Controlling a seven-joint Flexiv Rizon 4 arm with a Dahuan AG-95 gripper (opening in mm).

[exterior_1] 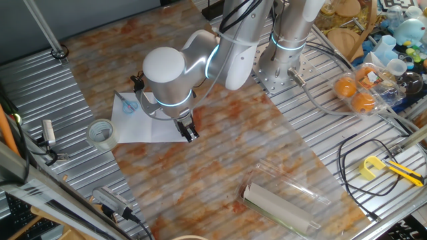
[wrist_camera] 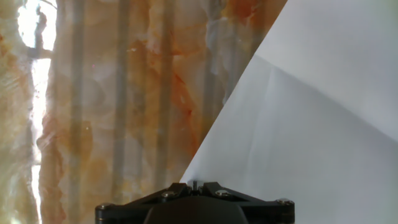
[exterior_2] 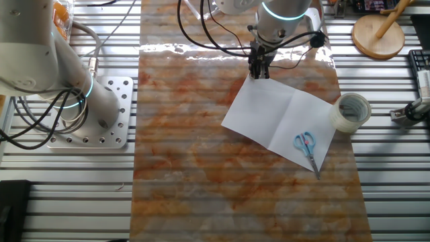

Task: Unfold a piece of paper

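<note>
The piece of paper (exterior_1: 143, 123) lies spread open and flat on the marbled table, a white sheet with a middle crease and a pair of blue scissors (exterior_2: 306, 142) near one corner. It also shows in the other fixed view (exterior_2: 282, 114) and fills the right of the hand view (wrist_camera: 311, 124). My gripper (exterior_1: 191, 134) points down at the sheet's corner opposite the scissors, seen also in the other fixed view (exterior_2: 257, 72). In the hand view my gripper (wrist_camera: 194, 184) has its jaws closed together right at that corner, which is hidden under the fingers.
A tape roll (exterior_1: 101, 133) stands against the paper's edge near the scissors, also in the other fixed view (exterior_2: 353, 111). A grey-white roll in clear casing (exterior_1: 280, 200) lies nearer the front. Oranges (exterior_1: 353, 93), cables and a yellow tool (exterior_1: 373, 167) are off to the right.
</note>
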